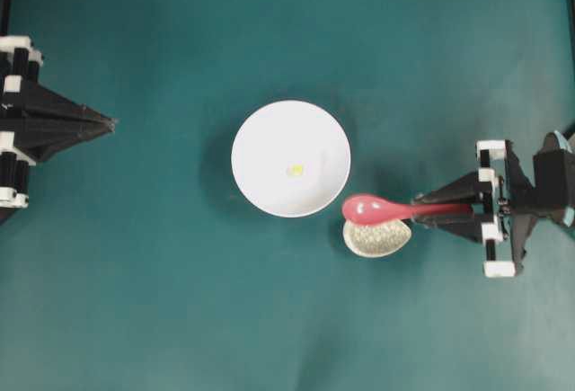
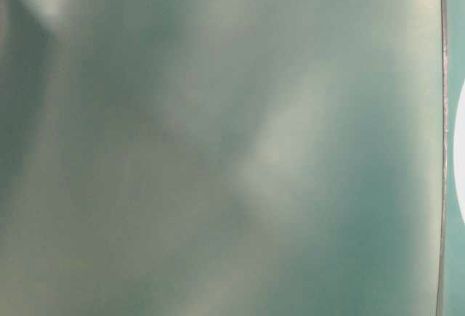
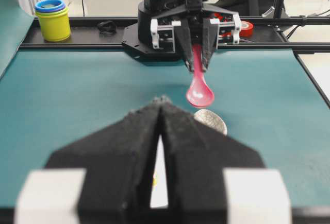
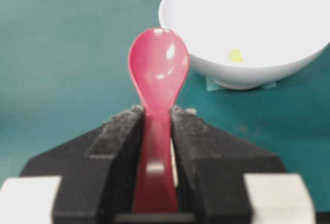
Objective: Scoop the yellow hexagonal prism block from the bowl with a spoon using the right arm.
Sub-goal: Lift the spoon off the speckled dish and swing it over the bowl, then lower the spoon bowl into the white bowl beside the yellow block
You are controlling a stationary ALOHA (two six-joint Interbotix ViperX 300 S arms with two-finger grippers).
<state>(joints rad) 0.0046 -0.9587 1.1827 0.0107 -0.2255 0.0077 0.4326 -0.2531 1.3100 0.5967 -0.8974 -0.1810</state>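
Spoon (image 4: 157, 74): glossy pink-red, oval scoop, flat handle clamped between the right fingers (image 4: 116, 141), scoop jutting beyond their tips. Bowl (image 4: 247, 23): plain white, ahead of them, holding a tiny yellow block (image 4: 235, 55), facets blurred. Left fingers (image 3: 131, 147): pressed together, apparently empty.

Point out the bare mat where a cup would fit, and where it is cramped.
Free: the mat between the left tool and the bowl, plus the strips above and below the bowl. Crowded: right of the bowl, where the spoon, speckled dish and right tool cluster.
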